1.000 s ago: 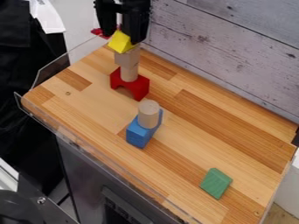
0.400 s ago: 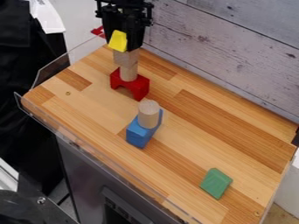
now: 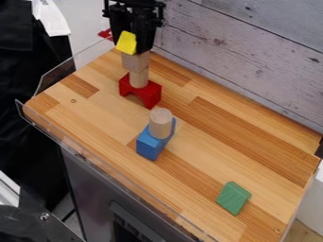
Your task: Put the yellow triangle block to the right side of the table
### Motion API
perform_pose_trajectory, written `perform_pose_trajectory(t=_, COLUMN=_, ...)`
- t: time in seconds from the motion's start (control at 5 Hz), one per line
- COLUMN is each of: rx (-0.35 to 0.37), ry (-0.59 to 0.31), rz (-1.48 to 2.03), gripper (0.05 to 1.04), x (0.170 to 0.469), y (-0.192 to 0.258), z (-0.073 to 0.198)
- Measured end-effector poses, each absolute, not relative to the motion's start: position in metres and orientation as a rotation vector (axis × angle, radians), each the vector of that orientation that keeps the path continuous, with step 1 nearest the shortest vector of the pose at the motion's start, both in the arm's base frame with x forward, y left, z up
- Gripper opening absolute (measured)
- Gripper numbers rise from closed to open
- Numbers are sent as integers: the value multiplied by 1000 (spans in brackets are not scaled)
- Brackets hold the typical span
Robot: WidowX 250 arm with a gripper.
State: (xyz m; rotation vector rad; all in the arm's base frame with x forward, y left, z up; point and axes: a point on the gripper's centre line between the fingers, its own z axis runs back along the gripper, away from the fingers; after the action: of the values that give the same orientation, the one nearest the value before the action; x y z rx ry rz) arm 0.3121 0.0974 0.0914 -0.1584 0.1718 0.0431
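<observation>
1. One yellow block (image 3: 126, 43) is at the upper left of the view, high over the far-left end of the table (image 3: 107, 101). It is tilted, its flat bright face turned to the camera, narrower at the top and wider at the bottom. Its outline leans steeply from lower left to upper right (I can't tell its true long axis, nor where any hidden corner points).

2. Just below it is a stack: a squarish wood block (image 3: 135, 61), a round post (image 3: 139, 79) upright under that, and a red arch (image 3: 142, 92) at the base, its hollow facing the camera. I can't tell whether yellow and wood touch.

3. Between that stack and the table's right end stands a blue block (image 3: 150, 144), with an upright peg (image 3: 161, 124) on it (right in the path of a low, straight crossing).

4. A green block (image 3: 233, 198) lies flat near the right end, slanting from upper right to lower left.

5. A plank wall (image 3: 252, 61) runs along the back, and a clear guard (image 3: 58, 78) edges the left end.

6. The gripper (image 3: 140, 41) hangs over the stack, right behind the yellow block and overlapping it in the view. I can't tell how wide it stands, but it has hold of the block.
</observation>
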Motion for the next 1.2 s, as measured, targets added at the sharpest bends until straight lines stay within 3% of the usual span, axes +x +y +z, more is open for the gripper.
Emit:
perform_pose_trajectory(t=0.2, rx=-154, ry=181, rz=42, gripper=581, x=311, y=93, z=95)
perform_pose_trajectory(t=0.4, rx=-84, ry=147, rz=27, gripper=581, x=307, y=77, z=127)
perform_pose_trajectory(t=0.6, rx=-46, ry=146, rz=6, gripper=581, x=298, y=50, z=138)
perform_pose_trajectory(t=1.0, rx=-74, ry=113, rz=-92, gripper=582, x=295, y=-14, z=124)
perform_pose_trajectory(t=1.2, rx=-64, ry=161, rz=-145, gripper=581, x=305, y=-37, z=96)
